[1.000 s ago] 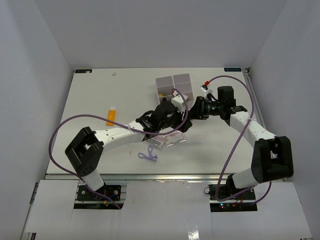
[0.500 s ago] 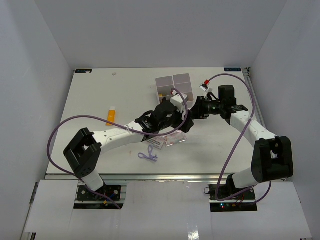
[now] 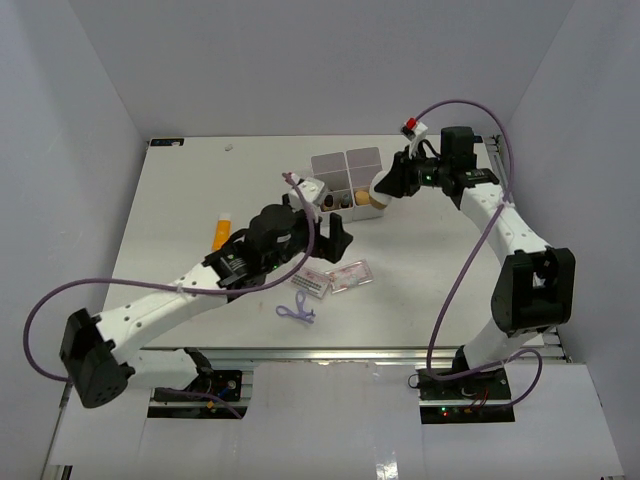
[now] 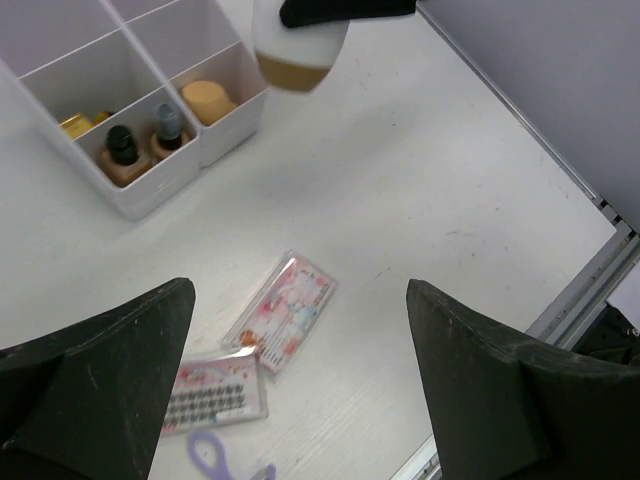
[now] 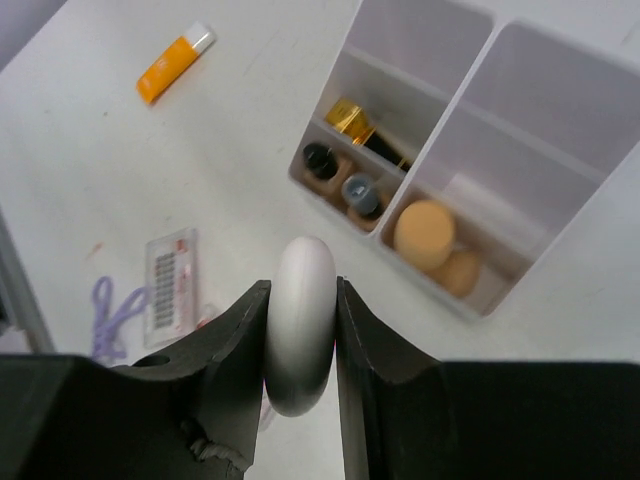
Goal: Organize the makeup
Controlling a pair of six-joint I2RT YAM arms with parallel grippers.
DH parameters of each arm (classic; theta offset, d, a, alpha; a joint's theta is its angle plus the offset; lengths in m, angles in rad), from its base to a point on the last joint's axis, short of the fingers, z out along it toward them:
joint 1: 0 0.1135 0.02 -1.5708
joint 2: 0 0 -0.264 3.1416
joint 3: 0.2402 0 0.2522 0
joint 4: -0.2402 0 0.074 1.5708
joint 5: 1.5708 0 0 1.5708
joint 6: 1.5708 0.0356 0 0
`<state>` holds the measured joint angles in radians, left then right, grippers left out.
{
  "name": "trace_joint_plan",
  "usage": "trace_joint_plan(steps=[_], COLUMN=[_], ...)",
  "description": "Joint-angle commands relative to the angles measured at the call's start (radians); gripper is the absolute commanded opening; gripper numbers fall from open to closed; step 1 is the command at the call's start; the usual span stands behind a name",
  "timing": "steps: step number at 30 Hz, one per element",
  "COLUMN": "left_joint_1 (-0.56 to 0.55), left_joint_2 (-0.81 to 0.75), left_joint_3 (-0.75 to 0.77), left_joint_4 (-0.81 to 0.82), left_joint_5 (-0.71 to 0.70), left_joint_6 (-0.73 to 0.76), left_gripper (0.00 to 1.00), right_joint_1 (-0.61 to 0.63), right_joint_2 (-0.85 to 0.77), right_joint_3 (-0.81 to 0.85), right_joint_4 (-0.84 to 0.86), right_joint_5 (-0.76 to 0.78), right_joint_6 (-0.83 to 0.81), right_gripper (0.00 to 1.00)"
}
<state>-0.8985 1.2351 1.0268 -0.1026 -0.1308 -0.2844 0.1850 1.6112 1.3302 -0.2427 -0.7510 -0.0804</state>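
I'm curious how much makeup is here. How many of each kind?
Tan egg-shaped sponges: 2
Clear printed packets: 2
Dark-capped bottles: 2
Thin purple tool: 1
Orange tube: 1
White oval piece: 1
Gold piece: 1
Total: 10

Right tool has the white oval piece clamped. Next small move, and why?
Probably ease the right tool toward the white box and lower: in the right wrist view the white oval piece is clamped short of the compartments.

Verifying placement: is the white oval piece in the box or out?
Out. The right hand clamps the white oval piece over the table, beside the white box, not in any compartment.
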Motion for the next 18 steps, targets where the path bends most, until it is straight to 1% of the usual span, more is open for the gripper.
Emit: trace_joint_plan(steps=[1, 2, 5, 7, 9, 13, 18], left_joint_1=[0.036, 0.037, 0.041, 0.040, 0.041, 0.041, 0.041], left_joint_2=[-0.210, -0.225, -0.375, -0.456, -0.500, -0.564, -0.590], left_joint_3=[-0.109, -0.136, -0.222, -0.247, -0.272, -0.279, -0.279], left_joint_4=[-0.137, -0.148, -0.200, -0.222, -0.250, -0.288, -0.308], left_joint_5=[-0.033, -0.036, -0.058, -0.077, -0.089, -0.121, -0.133], left_joint_6=[-0.030, -0.034, -0.078, -0.106, -0.121, -0.132, -0.145], left_gripper=[0.98, 0.98, 0.98, 0.98, 0.98, 0.98, 0.98], right_joint_1=[0.006, 0.012, 0.034, 0.045, 0.050, 0.051, 0.053], right_joint_2=[0.127, 0.161, 0.298, 0.350, 0.410, 0.466, 0.518], right_joint_3=[0.235, 0.282, 0.441, 0.541, 0.604, 0.634, 0.663], right_joint_4=[-0.019, -0.025, -0.099, -0.140, -0.148, -0.161, -0.156], right_joint_5=[0.052, 0.063, 0.122, 0.142, 0.154, 0.152, 0.150], right_joint_6=[-0.199, -0.225, -0.321, -0.368, -0.401, -0.440, -0.460], right_gripper=[0.12, 0.12, 0.12, 0.13, 0.13, 0.14, 0.16])
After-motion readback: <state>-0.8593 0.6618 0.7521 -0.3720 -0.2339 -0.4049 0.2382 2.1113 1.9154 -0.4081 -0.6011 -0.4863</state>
